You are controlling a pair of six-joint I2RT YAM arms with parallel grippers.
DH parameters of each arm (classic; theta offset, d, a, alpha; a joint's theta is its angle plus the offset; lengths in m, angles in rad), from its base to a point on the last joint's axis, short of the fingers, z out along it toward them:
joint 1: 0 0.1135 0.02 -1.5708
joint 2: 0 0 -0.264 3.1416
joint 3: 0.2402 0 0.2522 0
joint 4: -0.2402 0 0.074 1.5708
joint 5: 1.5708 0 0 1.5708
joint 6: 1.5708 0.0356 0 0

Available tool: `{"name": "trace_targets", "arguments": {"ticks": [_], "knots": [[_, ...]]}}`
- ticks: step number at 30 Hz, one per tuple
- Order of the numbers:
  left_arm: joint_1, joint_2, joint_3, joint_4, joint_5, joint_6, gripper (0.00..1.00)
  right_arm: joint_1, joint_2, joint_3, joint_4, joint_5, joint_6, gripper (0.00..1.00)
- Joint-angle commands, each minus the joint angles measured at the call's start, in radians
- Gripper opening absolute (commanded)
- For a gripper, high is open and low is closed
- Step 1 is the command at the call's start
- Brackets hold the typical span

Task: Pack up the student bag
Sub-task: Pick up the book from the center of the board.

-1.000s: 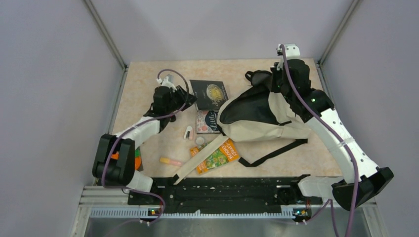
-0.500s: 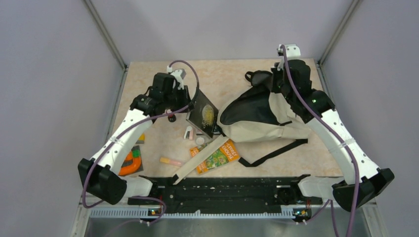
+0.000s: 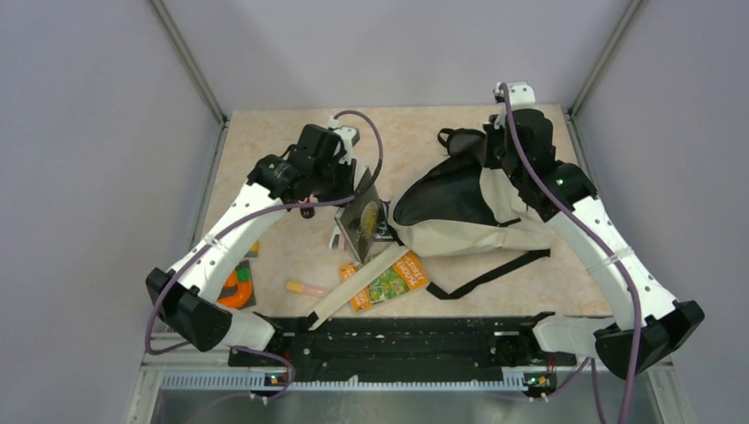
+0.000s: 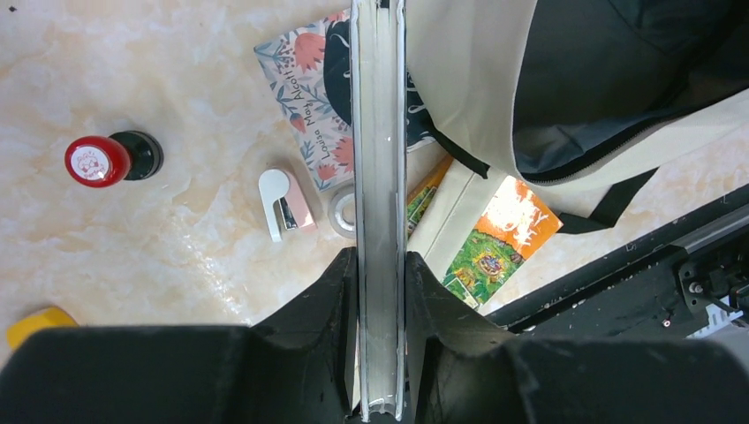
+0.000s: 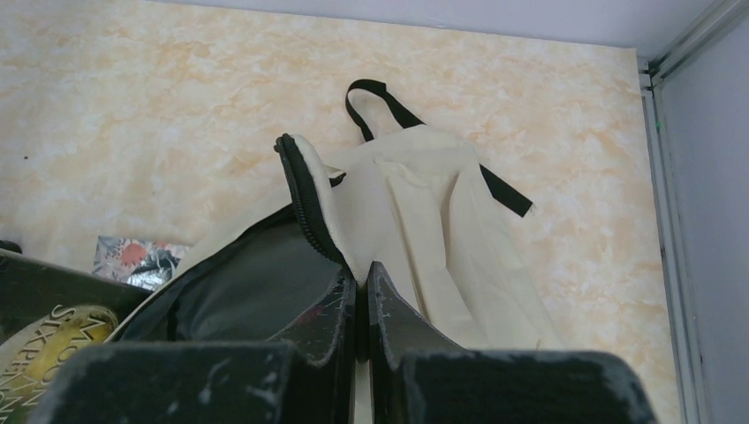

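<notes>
The student bag (image 3: 459,231) is a cream backpack lying at the right, its black-lined mouth (image 3: 442,190) facing left. My right gripper (image 5: 362,278) is shut on the bag's zipper rim (image 5: 305,190) and holds the opening up; the same gripper (image 3: 496,163) sits over the bag's far side. My left gripper (image 4: 380,265) is shut on a black book with a gold emblem (image 3: 364,216). The book stands on edge, its front cover facing the bag's mouth, just left of it.
A floral book (image 4: 305,97) lies under the raised book. An orange-green book (image 3: 389,276) lies under a bag strap (image 3: 353,287). Nearby are a red stamp (image 4: 93,162), a white-pink stapler (image 4: 284,205), a tape roll (image 4: 340,212), a pink highlighter (image 3: 305,289) and an orange item (image 3: 234,289).
My left arm has lifted the black book off the table, turned it on edge and carried it toward the table's front edge. The right arm has held still.
</notes>
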Motion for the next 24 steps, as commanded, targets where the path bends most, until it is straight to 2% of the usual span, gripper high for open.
{"name": "trace_targets", "arguments": {"ticks": [1, 8, 9, 12, 13, 14, 16, 17, 21, 24], "knots": [[-0.018, 0.029, 0.021, 0.041, 0.023, 0.002, 0.1, -0.004, -0.041, 0.01, 0.071, -0.003, 0.001, 0.0], [-0.029, 0.048, -0.021, 0.058, 0.021, -0.005, 0.49, -0.004, -0.04, 0.01, 0.076, -0.02, 0.004, 0.0], [-0.029, 0.049, -0.029, 0.058, 0.02, -0.004, 0.53, -0.003, -0.04, 0.01, 0.076, -0.022, 0.007, 0.0], [-0.03, 0.049, -0.053, 0.074, 0.019, -0.004, 0.54, -0.004, -0.041, 0.009, 0.076, -0.022, 0.007, 0.0], [-0.029, 0.049, -0.058, 0.079, 0.021, -0.006, 0.52, -0.004, -0.041, 0.008, 0.077, -0.023, 0.006, 0.0], [-0.029, 0.047, -0.062, 0.087, 0.02, -0.009, 0.41, -0.004, -0.043, 0.008, 0.075, -0.023, 0.007, 0.0], [-0.029, 0.036, -0.058, 0.097, -0.001, -0.033, 0.07, -0.004, -0.045, 0.007, 0.075, -0.023, 0.008, 0.0], [-0.029, 0.015, -0.059, 0.112, -0.01, -0.044, 0.0, -0.004, -0.047, 0.007, 0.075, -0.023, 0.008, 0.0], [-0.028, -0.126, -0.088, 0.243, -0.092, -0.115, 0.0, -0.004, -0.054, 0.007, 0.075, -0.02, 0.009, 0.0], [-0.027, -0.277, -0.164, 0.445, -0.143, -0.202, 0.0, -0.004, -0.057, 0.007, 0.076, -0.022, 0.011, 0.0]]}}
